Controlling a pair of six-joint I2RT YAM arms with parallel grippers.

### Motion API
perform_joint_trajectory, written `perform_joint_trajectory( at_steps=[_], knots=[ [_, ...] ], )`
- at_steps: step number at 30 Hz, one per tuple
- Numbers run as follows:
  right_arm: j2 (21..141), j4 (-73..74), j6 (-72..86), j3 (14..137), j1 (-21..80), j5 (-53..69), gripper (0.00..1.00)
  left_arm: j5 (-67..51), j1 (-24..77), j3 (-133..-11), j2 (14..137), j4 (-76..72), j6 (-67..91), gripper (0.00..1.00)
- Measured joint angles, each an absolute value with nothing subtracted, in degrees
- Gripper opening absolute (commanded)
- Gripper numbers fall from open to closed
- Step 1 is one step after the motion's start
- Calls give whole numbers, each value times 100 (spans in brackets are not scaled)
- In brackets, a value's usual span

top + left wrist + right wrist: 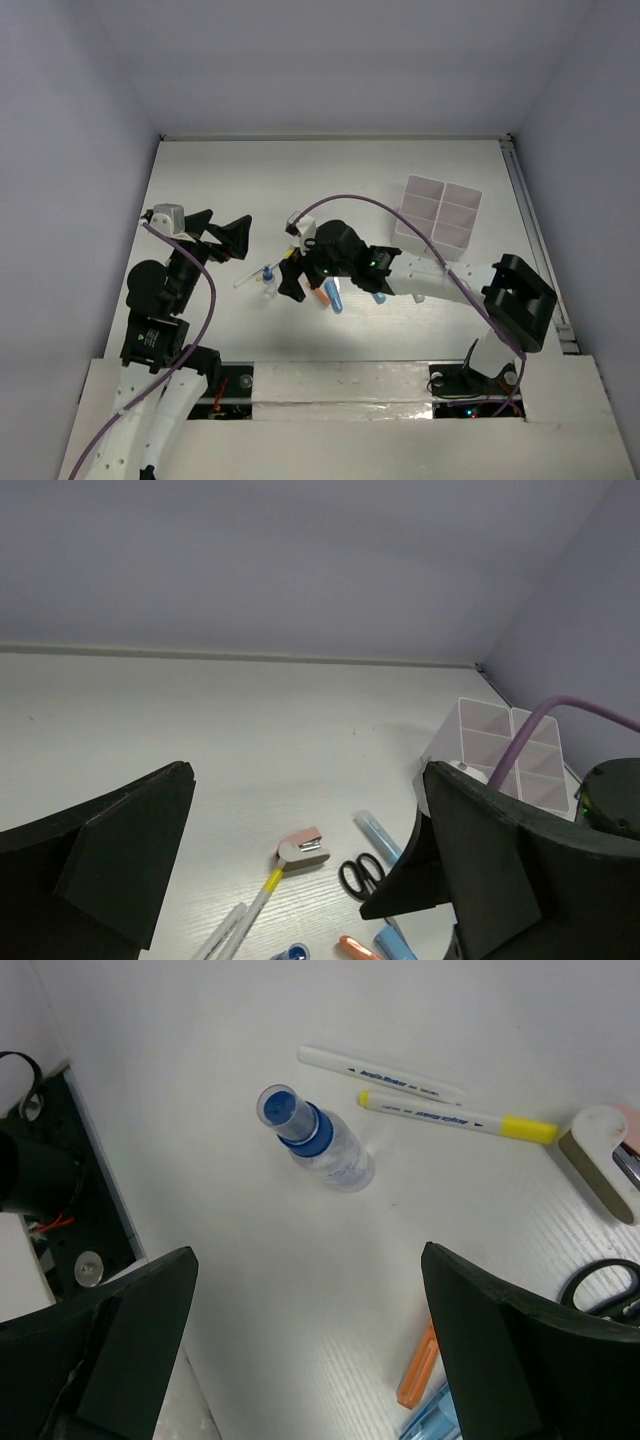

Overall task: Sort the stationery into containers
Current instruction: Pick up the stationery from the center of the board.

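Top external: right gripper (293, 272), jaws spread and empty, hovers over the stationery (330, 292) at mid-table; the containers (438, 212) stand at upper right, side by side.
Left wrist: left gripper (305, 780) likewise spread, empty; scissors (362, 872) lie near.
Right wrist: a nudged bottle (315, 1140) could topple or roll; the close-lying pens (455, 1120) invite a double pick.

Blue-capped clear bottle (322, 1145); yellow-tipped white pen (455, 1118); black-handled scissors (362, 873); orange marker (418, 1365).
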State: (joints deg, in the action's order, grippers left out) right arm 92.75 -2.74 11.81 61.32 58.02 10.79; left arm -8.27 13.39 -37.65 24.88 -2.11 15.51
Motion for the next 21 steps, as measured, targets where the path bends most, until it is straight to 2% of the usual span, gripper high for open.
perform_joint_trajectory(
  at_steps=[11, 21],
  knots=[
    [10403, -176, 1181, 7046, 5889, 899, 100, -825, 1339, -3765, 2414, -207, 1542, 99],
    [10984, -215, 1221, 7210, 5933, 642, 100, -825, 1339, -3765, 2333, -187, 1507, 99]
  ],
)
